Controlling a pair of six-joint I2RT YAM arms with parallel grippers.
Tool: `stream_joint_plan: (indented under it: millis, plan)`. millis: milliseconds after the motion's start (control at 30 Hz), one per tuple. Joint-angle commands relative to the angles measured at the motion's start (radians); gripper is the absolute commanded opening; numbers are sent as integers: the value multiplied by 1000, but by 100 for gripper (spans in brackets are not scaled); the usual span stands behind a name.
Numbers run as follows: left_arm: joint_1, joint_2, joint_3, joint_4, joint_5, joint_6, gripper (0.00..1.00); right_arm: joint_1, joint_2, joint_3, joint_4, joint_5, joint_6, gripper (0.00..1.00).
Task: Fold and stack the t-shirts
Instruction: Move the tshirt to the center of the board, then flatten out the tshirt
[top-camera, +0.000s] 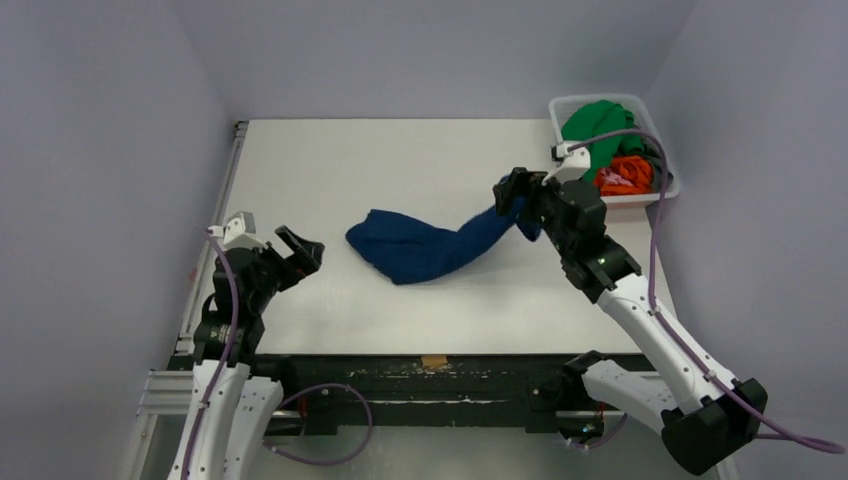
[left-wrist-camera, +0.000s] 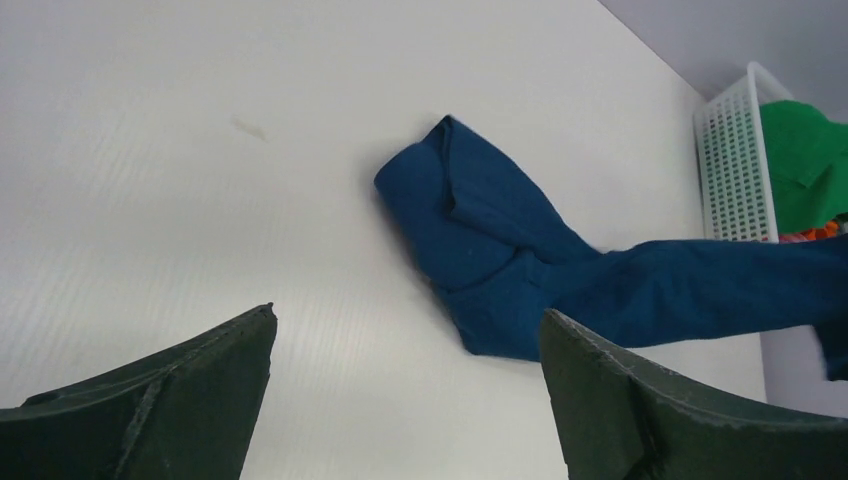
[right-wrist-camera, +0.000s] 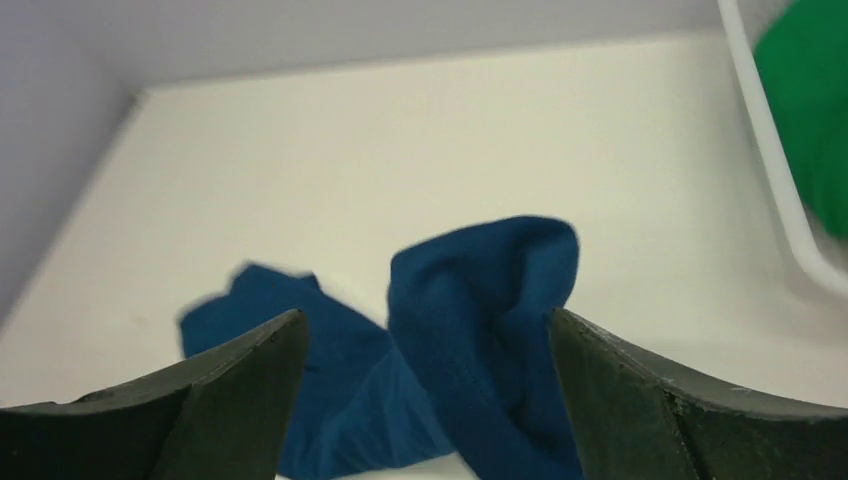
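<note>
A navy blue t-shirt (top-camera: 420, 250) lies bunched in a long roll across the middle of the white table (top-camera: 330, 160). Its right end rises up between the fingers of my right gripper (top-camera: 520, 197). In the right wrist view that gripper (right-wrist-camera: 428, 314) stands open, with a hump of the navy shirt (right-wrist-camera: 480, 300) loose between the jaws. My left gripper (top-camera: 303, 250) is open and empty over the table's left part, well to the left of the shirt (left-wrist-camera: 500, 260). Bare table shows between its fingertips (left-wrist-camera: 408, 312). A green t-shirt (top-camera: 600, 125) and an orange one (top-camera: 625, 175) lie in the basket.
The white slotted basket (top-camera: 560, 105) stands at the table's far right corner, just behind my right gripper. Its wall (left-wrist-camera: 735, 160) and the green cloth (left-wrist-camera: 810, 160) show in the left wrist view, its rim (right-wrist-camera: 770, 150) in the right wrist view. Grey walls close in three sides.
</note>
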Motion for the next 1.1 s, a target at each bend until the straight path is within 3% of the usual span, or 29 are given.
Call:
stream_joint_plan:
  millis: [0,167,333,533,667,800,1067]
  plan:
    - [2,144,-32,133,205,-60,100,0,-20,-106,-193,289,39,91]
    - [-40,427,22,282,249,-75,100,-1,-24,-146,-130,324,94,92]
    - [-189,766,303,160,100,14,100,-1,48,-143,-187,432,119,91]
    - [-240,1064,518,88,107,56,94,-7,118,-159,-215,523,204,92]
    - [-275,1164,566,79,86,53,89,-50,154,-176,-230,535,257,92]
    - [-299,1237,586,99,83,38,81,-144,178,-196,-217,425,305,91]
    - [-324,1336,658,87,79,26,56,-199,255,-195,-202,375,335,90]
